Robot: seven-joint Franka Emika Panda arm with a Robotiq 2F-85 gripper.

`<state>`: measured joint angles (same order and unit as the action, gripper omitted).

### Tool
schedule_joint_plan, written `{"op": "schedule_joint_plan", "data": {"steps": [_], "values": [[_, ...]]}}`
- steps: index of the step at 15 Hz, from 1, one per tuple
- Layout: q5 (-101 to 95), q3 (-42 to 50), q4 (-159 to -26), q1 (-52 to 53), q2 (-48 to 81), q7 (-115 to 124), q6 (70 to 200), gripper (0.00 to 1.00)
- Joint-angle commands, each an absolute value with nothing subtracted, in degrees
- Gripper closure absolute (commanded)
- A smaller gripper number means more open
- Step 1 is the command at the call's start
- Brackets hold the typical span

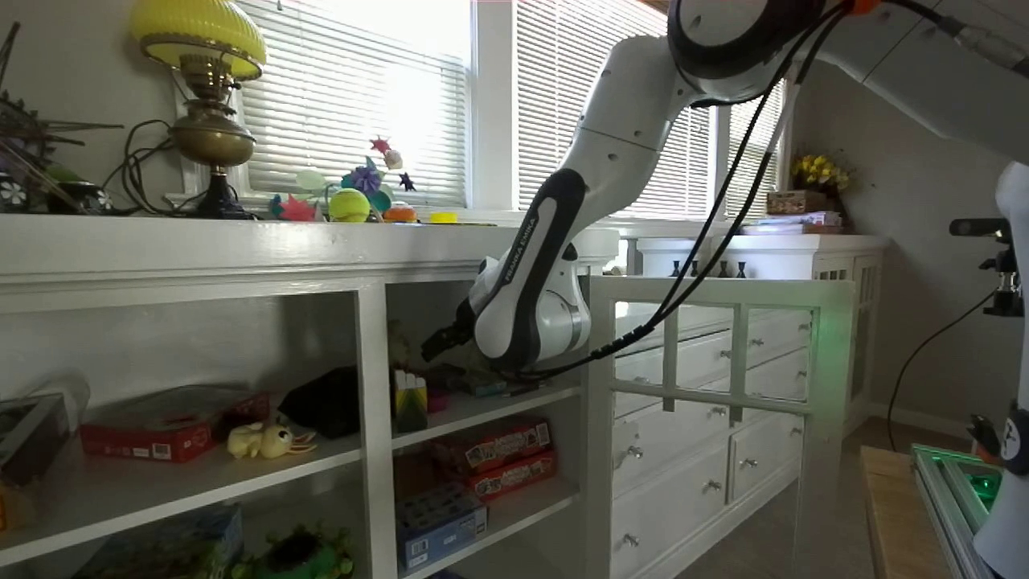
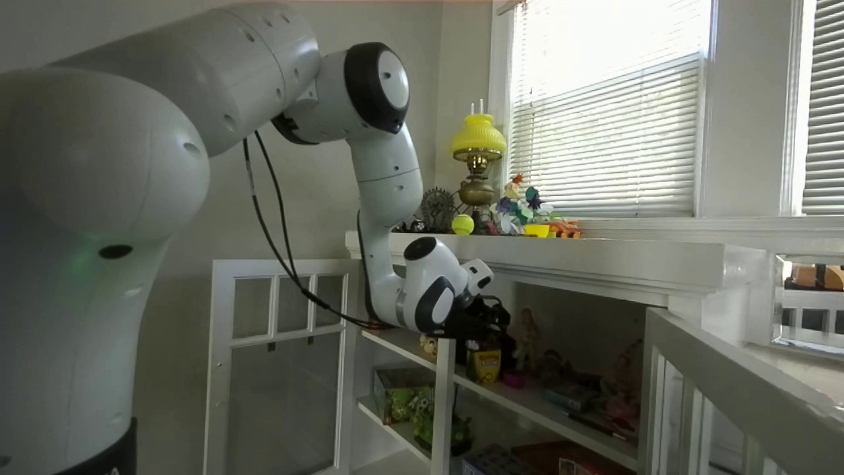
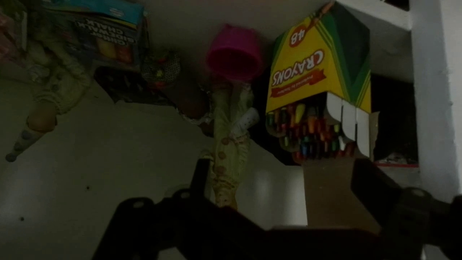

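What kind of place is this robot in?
Probably somebody's home: a yellow-shaded lamp stands by window blinds, and a white cabinet has an open crayon box and a doll inside.

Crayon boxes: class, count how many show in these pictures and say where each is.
1. The open crayon box sits on the shelf, between the white divider and the pink cup. All three views show this same box; others may be hidden.
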<state>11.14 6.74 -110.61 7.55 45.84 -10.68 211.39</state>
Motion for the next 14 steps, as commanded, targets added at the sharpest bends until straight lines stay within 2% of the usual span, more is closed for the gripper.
{"op": "schedule_joint_plan", "data": {"steps": [1, 9, 10, 12, 13, 14], "values": [[6.61, 4.92, -103.56, 4.10, 50.70, -7.13, 210.92, 0.00], [5.16, 3.64, -95.92, 1.55, 55.83, -5.63, 209.39, 0.00], [5.20, 3.58, -95.30, 1.48, 56.32, -5.60, 209.22, 0.07], [5.07, 3.32, -94.36, 1.34, 57.10, -5.53, 208.60, 0.27], [5.06, 3.29, -93.95, 1.36, 57.47, -5.55, 208.20, 0.24], [4.99, 3.17, -93.57, 1.31, 57.79, -5.53, 207.90, 0.34]]}}
